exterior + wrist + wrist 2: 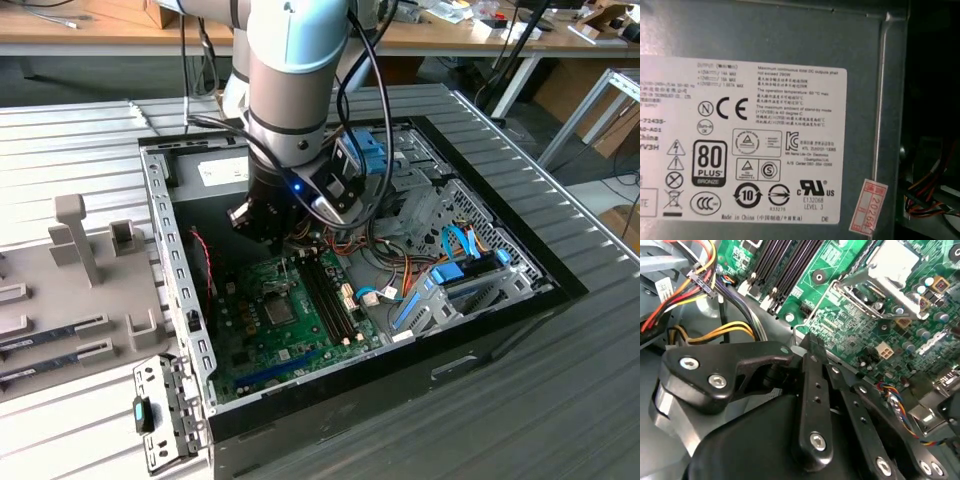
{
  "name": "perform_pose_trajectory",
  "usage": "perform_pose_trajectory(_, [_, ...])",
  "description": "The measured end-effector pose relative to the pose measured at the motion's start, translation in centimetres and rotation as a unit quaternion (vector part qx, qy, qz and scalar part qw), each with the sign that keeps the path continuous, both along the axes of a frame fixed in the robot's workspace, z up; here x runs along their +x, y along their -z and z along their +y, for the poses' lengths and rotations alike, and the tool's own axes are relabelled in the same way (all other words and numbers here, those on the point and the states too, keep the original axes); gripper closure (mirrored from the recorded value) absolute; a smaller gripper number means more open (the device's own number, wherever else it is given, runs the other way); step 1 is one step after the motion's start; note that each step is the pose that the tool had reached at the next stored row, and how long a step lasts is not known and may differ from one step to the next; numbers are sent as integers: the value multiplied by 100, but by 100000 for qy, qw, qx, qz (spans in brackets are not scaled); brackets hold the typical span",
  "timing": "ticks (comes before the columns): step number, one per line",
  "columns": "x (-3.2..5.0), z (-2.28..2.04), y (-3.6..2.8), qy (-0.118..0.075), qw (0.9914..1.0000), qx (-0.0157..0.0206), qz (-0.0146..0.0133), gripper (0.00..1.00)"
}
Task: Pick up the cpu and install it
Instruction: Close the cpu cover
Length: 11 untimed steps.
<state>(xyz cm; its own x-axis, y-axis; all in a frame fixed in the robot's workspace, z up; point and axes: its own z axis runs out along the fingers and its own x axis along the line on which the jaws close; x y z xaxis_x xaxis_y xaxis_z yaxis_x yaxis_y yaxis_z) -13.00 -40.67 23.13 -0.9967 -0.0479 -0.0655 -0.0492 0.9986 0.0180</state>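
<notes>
In the second wrist view the cpu [892,262], a silver-grey square, lies in the metal-framed socket [860,287] on the green motherboard [840,325]. The exterior view shows the cpu [280,309] as a dark square in the middle of the motherboard [250,345], inside the open computer case [480,320]. My gripper [266,228] hangs above the board, just behind the socket and touching its lever. The black fingers [812,370] meet at their tips, so the gripper [805,346] looks shut with nothing seen between them.
The grey power-supply box [790,30] with its white label sits at the case's back [210,170]. Black memory slots [325,290] run beside the socket. Bundled coloured cables [715,295] and blue drive brackets [450,275] crowd the exterior view's right. Memory sticks [50,340] rest on the grey holder outside.
</notes>
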Motion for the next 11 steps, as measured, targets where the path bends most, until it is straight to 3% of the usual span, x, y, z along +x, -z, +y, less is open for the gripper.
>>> perform_pose_trajectory(5, [21,27,83,7,99999,21,528,89])
perform_pose_trajectory(8, [22,27,81,12,99999,8,537,89])
perform_pose_trajectory(11, [23,27,13,10,99999,7,537,89])
